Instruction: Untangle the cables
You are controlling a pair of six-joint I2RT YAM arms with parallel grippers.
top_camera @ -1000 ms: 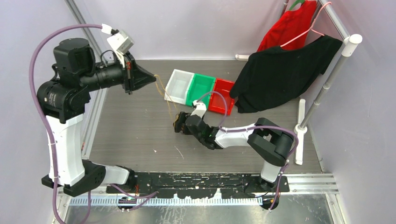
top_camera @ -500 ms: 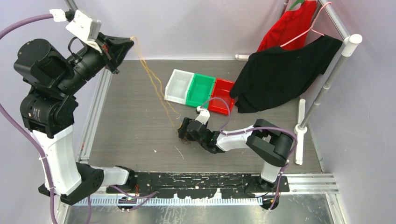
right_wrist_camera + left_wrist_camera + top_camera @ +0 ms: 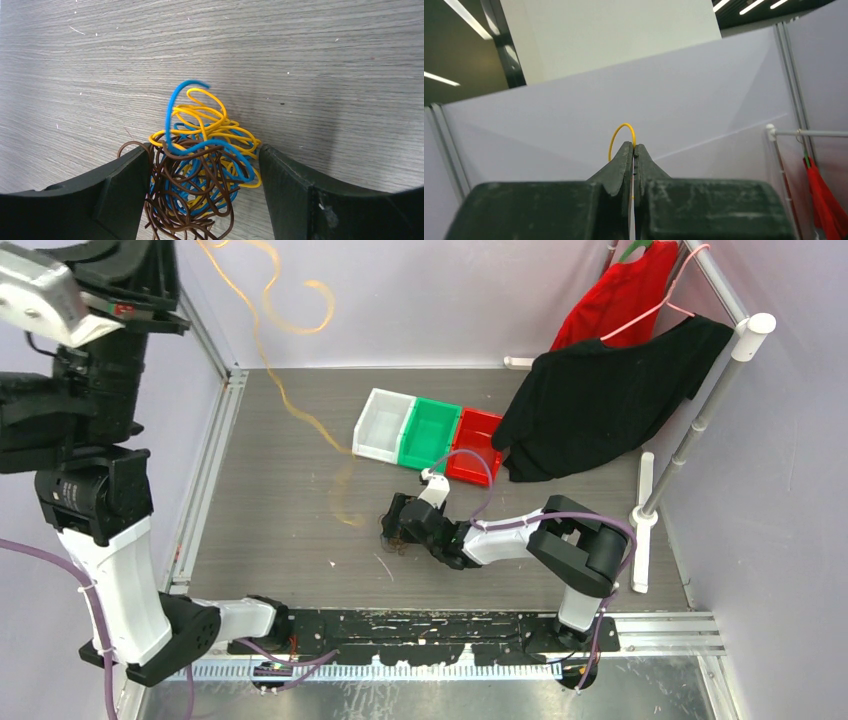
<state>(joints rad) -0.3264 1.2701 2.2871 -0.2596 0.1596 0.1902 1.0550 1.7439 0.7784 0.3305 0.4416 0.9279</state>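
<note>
A tangle of orange-yellow, blue and dark brown cables (image 3: 202, 165) lies on the grey table (image 3: 280, 530). My right gripper (image 3: 204, 150) is open and low on the table, one finger either side of the tangle; its left finger touches the brown strands. In the top view it sits at the table's middle (image 3: 393, 530). My left gripper (image 3: 634, 146) is raised high at the far left and shut on an orange-yellow cable (image 3: 620, 132). That cable (image 3: 290, 405) hangs in loops from the top of the view down towards the tangle, blurred at its lower end.
White (image 3: 381, 426), green (image 3: 430, 432) and red (image 3: 475, 447) bins stand in a row behind the tangle. A black garment (image 3: 600, 400) and a red one (image 3: 620, 295) hang on a rack (image 3: 700, 410) at the right. Purple walls close in the cell.
My left arm has swung up and to the far left, drawing the orange-yellow cable up out of the tangle. My right gripper has shifted slightly nearer and stays at the tangle.
</note>
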